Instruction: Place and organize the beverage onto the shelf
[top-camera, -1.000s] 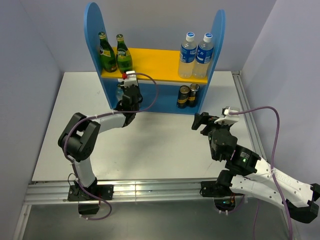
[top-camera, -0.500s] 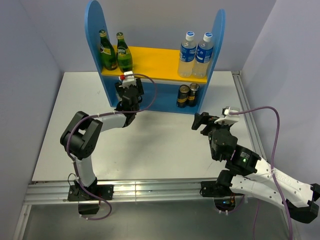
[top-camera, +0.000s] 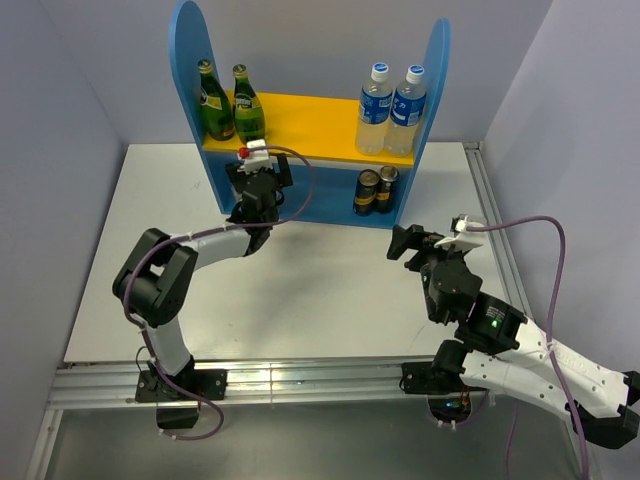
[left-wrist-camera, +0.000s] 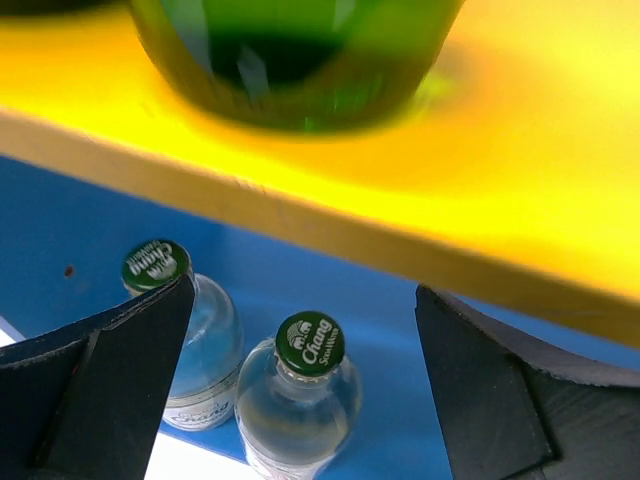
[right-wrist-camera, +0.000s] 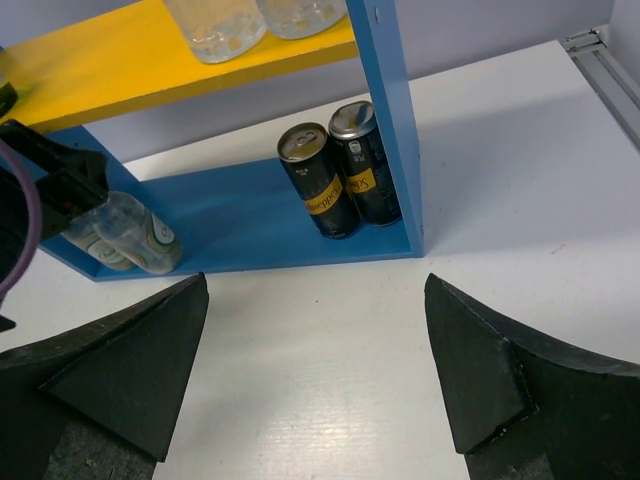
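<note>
Beverages in four pairs already stood on the shelf (top-camera: 300, 125) at the far side of the table (top-camera: 330, 290). Two green glass bottles (top-camera: 230, 108) occupied the left end of the yellow board and two blue-capped water bottles (top-camera: 390, 112) the right end. Below, two dark cans (right-wrist-camera: 338, 175) sat upright against the right side panel, and two green-capped clear bottles (left-wrist-camera: 250, 385) stood just beside each other at the left of the blue base.

The left gripper (left-wrist-camera: 303, 290) hung in front of that lower-left pair with its jaws spread wide and nothing between them. The right gripper (right-wrist-camera: 315, 285) hovered over bare table ahead of the cans, equally wide and empty.

No drink showed anywhere off the shelf, so the placing looked done. At most, a little straightening and pulling both arms clear seemed left.
</note>
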